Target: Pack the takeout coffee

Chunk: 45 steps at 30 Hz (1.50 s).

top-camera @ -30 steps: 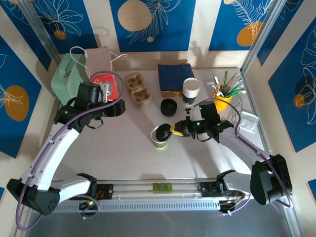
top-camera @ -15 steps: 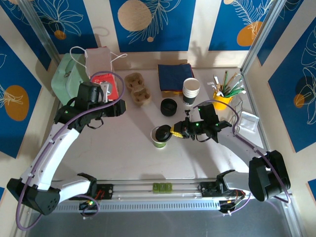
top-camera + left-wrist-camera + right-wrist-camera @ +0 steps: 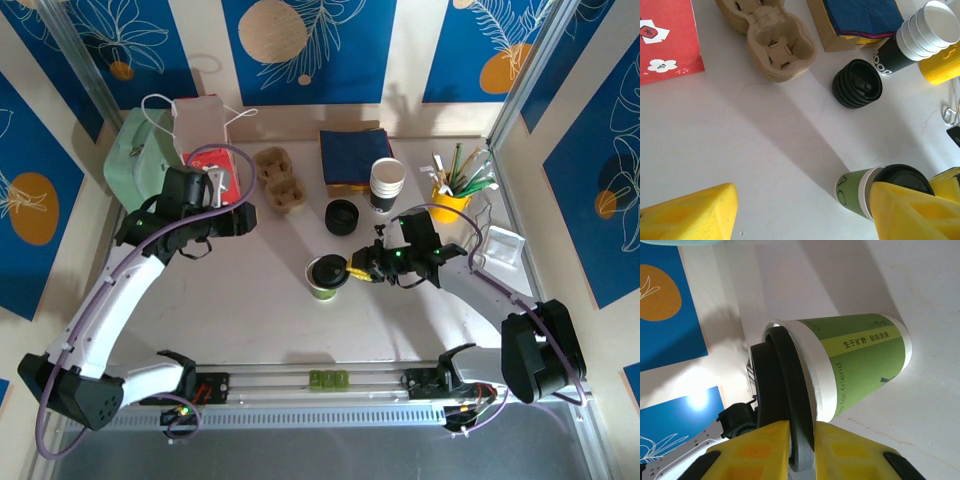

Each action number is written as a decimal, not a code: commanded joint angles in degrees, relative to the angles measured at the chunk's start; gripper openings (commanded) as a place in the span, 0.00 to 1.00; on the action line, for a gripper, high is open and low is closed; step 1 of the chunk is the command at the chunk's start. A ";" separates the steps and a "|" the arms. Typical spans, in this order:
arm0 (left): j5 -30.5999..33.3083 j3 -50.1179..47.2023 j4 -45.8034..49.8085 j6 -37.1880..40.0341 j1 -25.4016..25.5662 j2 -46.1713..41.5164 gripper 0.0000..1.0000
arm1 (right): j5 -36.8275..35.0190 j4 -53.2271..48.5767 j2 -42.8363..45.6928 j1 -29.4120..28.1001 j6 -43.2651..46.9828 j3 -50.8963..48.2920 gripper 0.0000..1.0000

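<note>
The right end effector (image 3: pixel 352 268) has edged toward the cup (image 3: pixel 323 282), which stands unmoved, near-right of the carrier (image 3: pixel 280 182). It is opening to release the lid (image 3: pixel 790 390) rim. We judge capping unfinished, with packing still ahead. The left end effector (image 3: pixel 238 218), left of the carrier, hangs spread.

**Right tool at the lidded cup's rim**

On the white tabletop (image 3: pixel 250 300) a green paper cup (image 3: pixel 322 291) stands upright under a black lid (image 3: pixel 326 270). The right tool (image 3: pixel 352 268) reaches in from the right, its yellow tips touching the lid's edge. The left tool (image 3: pixel 240 217) hovers well apart, near a cardboard cup carrier (image 3: pixel 280 180).
</note>
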<state>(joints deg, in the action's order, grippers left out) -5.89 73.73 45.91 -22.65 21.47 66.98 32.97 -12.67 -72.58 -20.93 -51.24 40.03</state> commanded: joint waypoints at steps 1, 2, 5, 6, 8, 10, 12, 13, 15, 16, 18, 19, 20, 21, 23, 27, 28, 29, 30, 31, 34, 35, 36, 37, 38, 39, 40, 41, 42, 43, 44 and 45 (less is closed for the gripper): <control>-0.78 0.09 0.93 -0.50 -0.61 0.25 0.70 | -0.11 -0.96 -0.56 -0.48 1.01 -0.64 0.20; -1.00 0.16 1.02 -0.43 -0.61 0.30 0.70 | -0.12 -0.80 -0.80 -0.56 0.97 -0.74 0.20; -1.26 0.14 1.10 -0.46 -0.60 0.52 0.70 | -0.15 -0.57 -1.15 -0.90 1.00 -0.60 0.23; -1.32 0.10 1.11 -0.46 -0.58 0.50 0.70 | -0.19 -0.44 -1.24 -0.97 0.97 -0.57 0.23; -1.38 0.01 1.20 -0.42 -0.62 0.60 0.70 | -0.26 -0.37 -1.48 -1.13 0.98 -0.46 0.23; -1.34 0.14 1.26 -0.39 -0.59 0.59 0.70 | -0.30 -0.22 -1.60 -1.39 1.06 -0.38 0.23; -1.23 0.15 1.37 -0.39 -0.53 0.61 0.71 | -0.59 -0.06 -1.60 -1.68 1.06 -0.39 0.23; -1.23 0.19 1.33 -0.37 -0.64 0.61 0.71 | -0.74 0.16 -1.60 -1.69 1.06 -0.39 0.23; -1.40 0.27 1.36 -0.37 -0.57 0.69 0.71 | -0.87 0.34 -1.67 -1.96 0.94 -0.32 0.24; -1.49 0.29 1.37 -0.25 -0.60 0.70 0.71 | -0.74 0.53 -1.77 -2.00 0.95 -0.28 0.24; -1.65 0.32 1.31 -0.19 -0.60 0.78 0.71 | -0.88 0.71 -1.78 -2.19 1.02 -0.22 0.24; -1.74 0.32 1.29 -0.19 -0.59 0.83 0.71 | -0.97 0.82 -1.87 -2.36 1.11 -0.13 0.24; -1.75 0.23 1.20 -0.11 -0.64 0.85 0.71 | -1.00 1.02 -1.89 -2.51 1.22 -0.03 0.24; -1.76 0.22 1.20 -0.11 -0.64 0.96 0.71 | -1.06 1.14 -1.97 -2.63 1.10 0.03 0.24; -1.85 0.25 1.20 -0.02 -0.60 1.04 0.71 | -0.99 1.32 -2.45 -2.81 1.06 0.27 0.24; -2.02 0.18 1.11 -0.02 -0.64 0.96 0.71 | -0.95 1.07 -2.99 -3.07 1.28 0.84 0.25; -2.10 0.21 1.11 -0.02 -0.59 0.96 0.71 | -1.48 0.98 -2.91 -3.23 1.18 0.84 0.25; -2.17 0.28 1.11 0.06 -0.64 0.91 0.71 | -1.91 0.89 -2.76 -3.46 1.27 0.86 0.26; -2.11 0.27 1.15 0.07 -0.64 0.96 0.71 | -2.12 0.62 -2.55 -3.59 1.61 1.08 0.28; -2.15 0.38 1.11 0.08 -0.59 0.98 0.71 | -2.47 0.09 -2.40 -3.67 1.78 1.26 0.29; -2.33 0.46 1.02 0.06 -0.61 1.11 0.71 | -3.04 -0.17 -1.94 -3.59 2.00 1.46 0.29; -2.41 0.54 1.02 0.11 -0.63 1.15 0.71 | -3.16 -0.24 -1.85 -3.59 2.03 1.61 0.29; -2.46 0.68 1.09 0.20 -0.61 1.29 0.71 | -3.22 -0.50 -1.74 -3.55 2.09 1.73 0.30; -2.48 0.76 1.11 0.20 -0.60 1.31 0.71 | -3.34 -0.80 -1.68 -3.45 2.24 1.97 0.30; -2.50 0.81 1.11 0.24 -0.61 1.38 0.71 | -3.48 -1.26 -1.61 -3.42 2.45 2.18 0.30; -2.57 0.82 1.11 0.33 -0.63 1.40 0.71 | -3.52 -1.58 -1.45 -3.35 2.60 2.31 0.30; -2.62 0.96 1.19 0.42 -0.60 1.48 0.71 | -3.56 -2.07 -1.25 -3.27 2.98 2.59 0.30; -2.70 0.93 1.20 0.57 -0.64 1.49 0.71 | -3.77 -2.68 -1.01 -3.08 3.25 2.90 0.30; -2.81 0.94 1.20 0.74 -0.64 1.49 0.71 | -3.92 -3.29 -0.66 -2.94 3.63 3.23 0.30; -2.96 0.91 1.20 1.01 -0.63 1.49 0.72 | -4.20 -3.99 -0.28 -2.76 4.01 3.53 0.30; -3.22 0.90 1.19 1.32 -0.59 1.49 0.72 | -4.77 -5.10 0.18 -2.57 4.31 3.94 0.30; -3.70 0.89 1.11 1.68 -0.64 1.49 0.72 | -5.38 -6.10 0.68 -2.40 4.40 4.32 0.30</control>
<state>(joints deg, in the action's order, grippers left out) -7.53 73.76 46.09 -22.37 21.50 68.36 28.71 -14.81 -74.06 -23.83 -48.58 42.24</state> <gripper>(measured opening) 0.717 0.299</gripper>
